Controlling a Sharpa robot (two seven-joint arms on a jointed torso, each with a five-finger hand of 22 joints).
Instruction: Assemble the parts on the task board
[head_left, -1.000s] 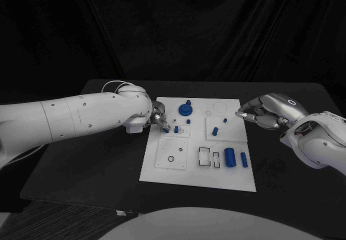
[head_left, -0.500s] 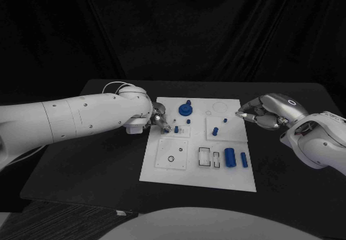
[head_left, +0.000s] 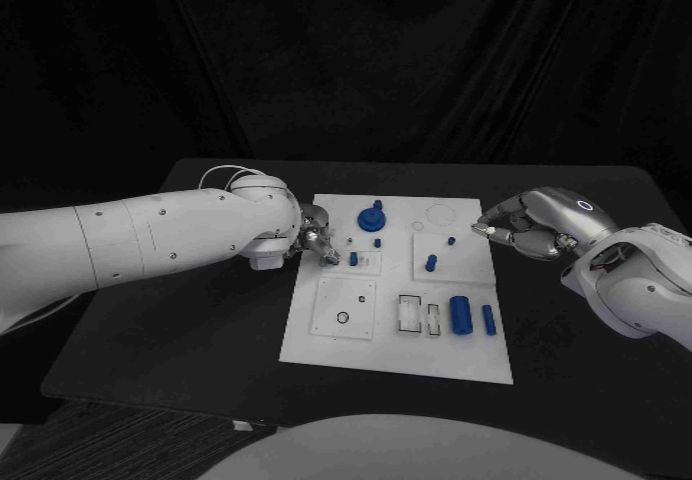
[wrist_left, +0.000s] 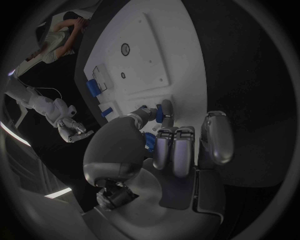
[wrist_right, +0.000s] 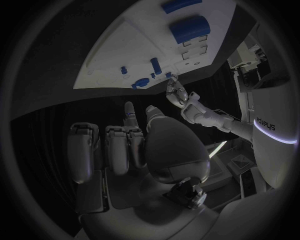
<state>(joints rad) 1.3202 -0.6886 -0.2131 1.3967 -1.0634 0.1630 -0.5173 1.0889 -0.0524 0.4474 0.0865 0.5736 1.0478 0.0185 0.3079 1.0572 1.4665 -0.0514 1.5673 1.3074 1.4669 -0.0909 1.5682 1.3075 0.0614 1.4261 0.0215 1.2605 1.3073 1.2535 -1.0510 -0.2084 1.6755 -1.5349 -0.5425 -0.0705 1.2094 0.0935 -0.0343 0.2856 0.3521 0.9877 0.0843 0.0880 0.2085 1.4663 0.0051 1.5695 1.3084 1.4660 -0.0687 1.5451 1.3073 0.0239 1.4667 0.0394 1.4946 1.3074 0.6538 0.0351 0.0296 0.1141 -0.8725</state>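
Gripping, left hand (head_left: 317, 240): smooth silver metal, thumb and a finger pinching a small blue part (wrist_left: 160, 115) over the task board's left edge; the other fingers are curled in towards the palm
Right hand (head_left: 531, 226): glossy silver, fingers curled in on nothing, beside the board's right edge
Task board (head_left: 361, 340): flat matt white plate with raised square panels and slots, lying mid-worktop
Parts: a ribbed blue cylinder (head_left: 460, 313) and a slim blue bar (head_left: 488, 319) lying side by side; a round knobbed piece (head_left: 372, 215) near the far edge; short pegs (head_left: 430, 263) standing
Hard to tell: the pinched part's shape, mostly hidden by fingers
Worktop (head_left: 173, 340): dull black
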